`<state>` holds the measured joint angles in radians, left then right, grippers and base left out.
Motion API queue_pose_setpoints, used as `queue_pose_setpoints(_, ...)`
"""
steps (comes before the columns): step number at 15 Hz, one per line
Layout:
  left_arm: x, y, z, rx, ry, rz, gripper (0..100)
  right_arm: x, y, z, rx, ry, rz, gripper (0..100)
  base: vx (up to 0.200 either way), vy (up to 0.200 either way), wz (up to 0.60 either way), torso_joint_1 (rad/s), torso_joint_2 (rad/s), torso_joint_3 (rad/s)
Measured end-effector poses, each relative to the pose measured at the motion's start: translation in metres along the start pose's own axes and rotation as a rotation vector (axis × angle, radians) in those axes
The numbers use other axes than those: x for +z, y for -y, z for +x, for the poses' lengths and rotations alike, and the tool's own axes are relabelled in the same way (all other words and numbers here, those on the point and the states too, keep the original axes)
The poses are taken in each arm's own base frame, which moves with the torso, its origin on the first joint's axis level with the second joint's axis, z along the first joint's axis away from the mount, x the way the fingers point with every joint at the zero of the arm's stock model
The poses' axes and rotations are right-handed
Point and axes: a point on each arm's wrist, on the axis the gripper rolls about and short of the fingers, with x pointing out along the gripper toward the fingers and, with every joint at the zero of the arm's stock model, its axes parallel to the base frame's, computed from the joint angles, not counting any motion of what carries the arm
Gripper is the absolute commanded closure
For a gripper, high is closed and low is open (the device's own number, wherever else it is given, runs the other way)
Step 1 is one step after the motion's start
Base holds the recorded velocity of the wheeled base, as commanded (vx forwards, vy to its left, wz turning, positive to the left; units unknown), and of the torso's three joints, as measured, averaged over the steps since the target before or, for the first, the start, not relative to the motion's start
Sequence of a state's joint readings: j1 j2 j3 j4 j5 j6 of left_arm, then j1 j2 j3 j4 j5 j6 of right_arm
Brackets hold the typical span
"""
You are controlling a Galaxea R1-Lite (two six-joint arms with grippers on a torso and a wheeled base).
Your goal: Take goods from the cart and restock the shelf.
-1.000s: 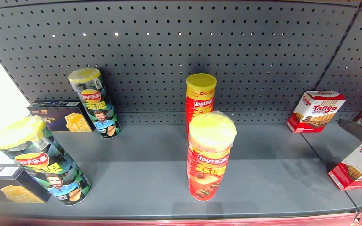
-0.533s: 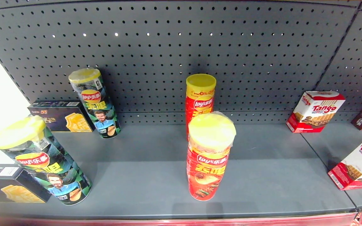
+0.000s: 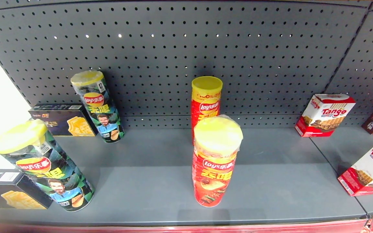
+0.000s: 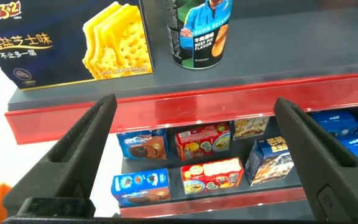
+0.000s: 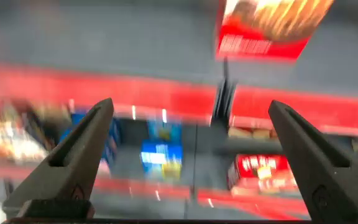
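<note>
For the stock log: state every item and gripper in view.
Front red chip can: upright.
Rear red chip can: upright.
Front green chip can: upright.
Rear green chip can: upright.
Front cracker box: closed.
Rear cracker box: closed.
Front wafer box: closed.
Rear wafer box: closed.
Left gripper: open, empty.
Right gripper: open, empty.

On the shelf (image 3: 147, 181) before me, the rear can (image 3: 207, 97) stands at 12 o'clock of the centre can (image 3: 217, 161). Near-left can (image 3: 44, 165) at 9, far-left can (image 3: 97, 106) at 10 o'clock. The near cracker box (image 3: 8, 189) and far cracker box (image 3: 65, 119) stand leftward of them. Far wafer box (image 3: 325, 115) at 2, near wafer box (image 3: 367, 171) at 3.
</note>
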<state>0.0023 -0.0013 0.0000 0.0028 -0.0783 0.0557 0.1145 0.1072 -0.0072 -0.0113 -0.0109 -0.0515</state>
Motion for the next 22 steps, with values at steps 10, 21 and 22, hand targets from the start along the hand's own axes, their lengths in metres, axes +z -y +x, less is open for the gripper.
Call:
queue_pose_setpoints(10, 0.0, 0.0, 0.0, 0.001, 0.0, -0.003, 0, -0.0036, -0.0008, -0.0009, -0.041, -0.001, 0.049, 0, 0.0, 0.0, 0.0, 0.0, 0.0, 0.0)
queue_pose_setpoints(21, 0.0001, -0.0001, 0.0, 0.004, 0.001, -0.015, 0, -0.0054, -0.0031, -0.0072, -0.132, 0.085, 0.054, 0, 0.0, 0.0, 0.0, 0.0, 0.0, 0.0)
queue_pose_setpoints(22, 0.0001, -0.0003, 0.0, 0.014, 0.0, -0.016, 0, -0.0054, -0.0031, -0.0072, -0.131, 0.085, 0.054, 0, 0.0, 0.0, 0.0, 0.0, 0.0, 0.0)
